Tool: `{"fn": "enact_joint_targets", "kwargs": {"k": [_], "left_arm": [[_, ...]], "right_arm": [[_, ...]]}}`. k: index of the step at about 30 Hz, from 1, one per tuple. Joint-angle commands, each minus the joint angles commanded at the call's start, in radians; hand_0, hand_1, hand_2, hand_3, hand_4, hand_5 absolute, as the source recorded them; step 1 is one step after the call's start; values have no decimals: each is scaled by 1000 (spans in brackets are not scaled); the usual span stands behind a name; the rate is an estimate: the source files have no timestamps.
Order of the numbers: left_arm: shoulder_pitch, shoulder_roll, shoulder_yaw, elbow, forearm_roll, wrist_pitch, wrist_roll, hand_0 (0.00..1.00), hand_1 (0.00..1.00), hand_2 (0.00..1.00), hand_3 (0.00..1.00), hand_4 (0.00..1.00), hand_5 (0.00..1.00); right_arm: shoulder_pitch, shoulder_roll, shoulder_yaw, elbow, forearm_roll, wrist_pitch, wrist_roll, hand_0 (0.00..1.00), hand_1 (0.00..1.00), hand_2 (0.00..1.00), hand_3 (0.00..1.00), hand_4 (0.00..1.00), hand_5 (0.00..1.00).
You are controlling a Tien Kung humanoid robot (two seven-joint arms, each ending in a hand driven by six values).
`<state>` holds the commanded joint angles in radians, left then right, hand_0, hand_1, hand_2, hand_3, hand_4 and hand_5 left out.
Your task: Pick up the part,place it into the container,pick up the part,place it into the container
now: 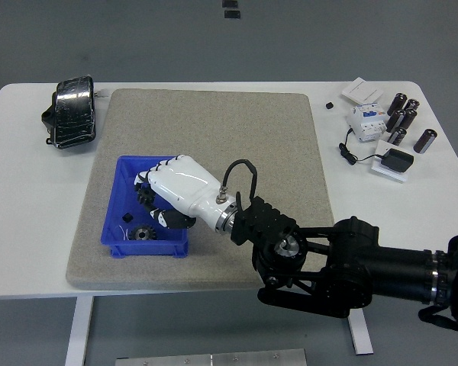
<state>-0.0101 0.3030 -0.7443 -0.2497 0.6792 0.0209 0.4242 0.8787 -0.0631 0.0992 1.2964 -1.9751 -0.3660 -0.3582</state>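
R. hand [162, 200], fingers curled on a dark gear-like part [146, 200], is hovering w/ blue container [121, 173] directly below; a gear [143, 233] is lying just below-left of the fingers, inside.

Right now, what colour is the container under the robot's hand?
Blue container, seen in the head view, the only one.

— We get even, bright overhead light here; the white table [30, 252] shows no glare.
— We see only soft, short shadows, one under the blue bin [122, 248]. Focus stays sharp throughout, though small items at far right look slightly grainy.
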Motion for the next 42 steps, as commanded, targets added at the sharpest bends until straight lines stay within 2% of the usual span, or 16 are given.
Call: {"fn": "enact_joint_targets", "kwargs": {"k": [4, 5, 15, 19, 25, 28, 29, 30, 34, 35, 36, 39, 42], "left_arm": [[-1, 0, -1, 0, 3, 0, 1, 694, 678, 660, 584, 727, 292], [-2, 0, -1, 0, 3, 0, 1, 694, 678, 660, 584, 728, 293], [-4, 0, -2, -1, 6, 0, 1, 694, 678, 660, 584, 728, 293], [-3, -1, -3, -1, 7, -1, 1, 694, 677, 660, 583, 728, 293], [0, -3, -2, -1, 6, -1, 2, 694, 678, 660, 583, 728, 293], [1, -3, -1, -1, 3, -1, 1, 694, 678, 660, 583, 728, 293], [1, -3, -1, -1, 3, 0, 1, 694, 677, 660, 582, 728, 292], [2, -3, -1, 0, 2, 0, 1, 694, 677, 660, 582, 728, 292], [5, -6, 0, 0, -1, 0, 1, 694, 677, 660, 582, 728, 292], [6, -6, 0, 0, -1, 0, 1, 694, 678, 660, 582, 728, 292], [7, -8, 1, 0, -2, 0, 1, 694, 678, 660, 582, 728, 292], [10, -12, 4, 0, -7, 0, 0, 694, 678, 660, 582, 728, 292], [11, -13, 5, 0, -8, 0, 0, 694, 678, 660, 582, 727, 293]], "right_arm": [[3, 18, -34, -17, -4, 20, -12, 760, 816, 796, 713, 564, 349], [2, 22, -38, -20, -4, 22, -13, 877, 908, 876, 765, 603, 375], [-8, 33, -26, -34, 2, 29, -15, 877, 910, 880, 773, 614, 382], [-21, 20, 22, -16, 4, 16, -7, 876, 909, 880, 779, 616, 381], [-52, -39, 152, 55, 19, -30, 14, 845, 892, 864, 764, 621, 385], [-83, -88, 231, 90, 43, -56, 32, 845, 892, 864, 764, 621, 385], [-94, -103, 259, 98, 57, -65, 40, 807, 855, 822, 741, 621, 389], [-110, -119, 286, 101, 76, -79, 56, 807, 855, 822, 741, 621, 389], [-187, -168, 412, 73, 188, -139, 143, 807, 855, 822, 741, 621, 389], [-206, -176, 442, 64, 218, -148, 165, 742, 780, 759, 693, 624, 387], [-228, -188, 479, 53, 256, -157, 192, 742, 780, 759, 693, 624, 387], [-293, -225, 579, 25, 362, -162, 270, 742, 780, 759, 693, 624, 387], [-348, -260, 668, 11, 466, -145, 342, 733, 765, 746, 690, 636, 372]]}}
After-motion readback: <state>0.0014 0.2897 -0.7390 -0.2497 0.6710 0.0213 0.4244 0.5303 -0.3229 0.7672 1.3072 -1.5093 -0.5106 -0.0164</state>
